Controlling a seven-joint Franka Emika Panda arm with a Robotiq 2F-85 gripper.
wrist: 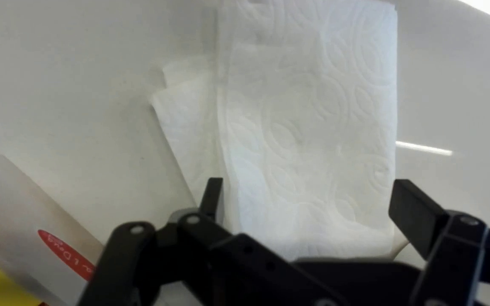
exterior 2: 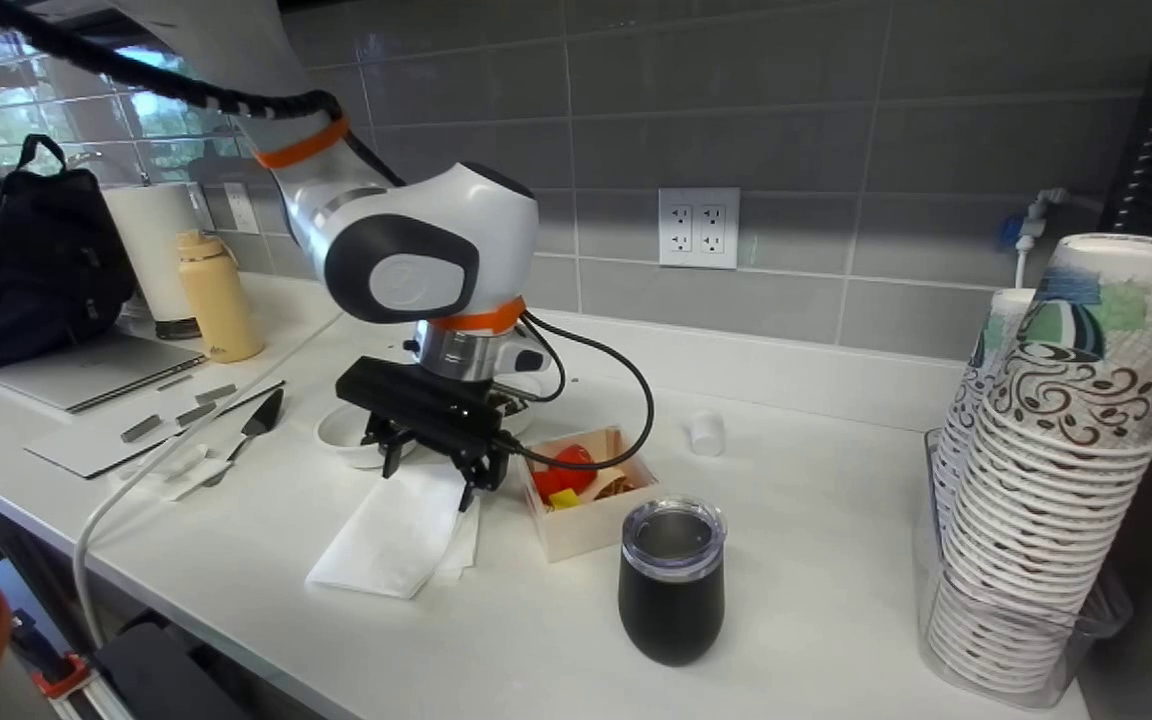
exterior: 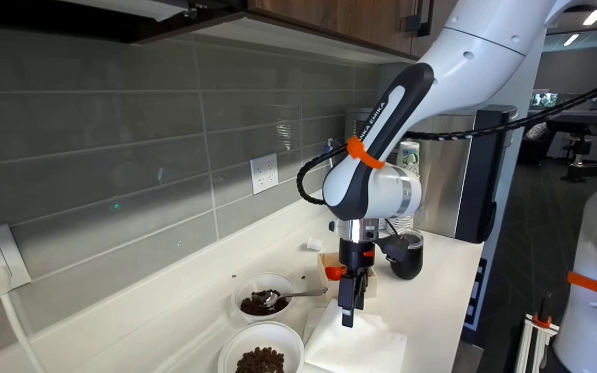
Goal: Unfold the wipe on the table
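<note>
The wipe is a folded white embossed sheet [exterior: 368, 349], lying on the white table [exterior: 436, 282]. It also shows in an exterior view [exterior 2: 391, 530] and in the wrist view [wrist: 313, 119], with a smaller layer sticking out at an angle from beneath one long edge. My gripper [wrist: 308, 193] is open, its fingers spread to about the wipe's width, with nothing between them. In both exterior views the gripper [exterior: 353, 313] [exterior 2: 428, 485] points down over the wipe's end near the wooden box. Whether the fingertips touch it I cannot tell. The gripper hides that end.
A wooden box [exterior 2: 581, 535] with red and yellow items stands beside the wipe. Two white bowls [exterior: 228, 346] [exterior: 239, 290] of dark food are on the wall side, one with a spoon [exterior: 306, 293]. A black tumbler [exterior 2: 671, 605] and stacked cups [exterior 2: 1021, 540] stand farther along.
</note>
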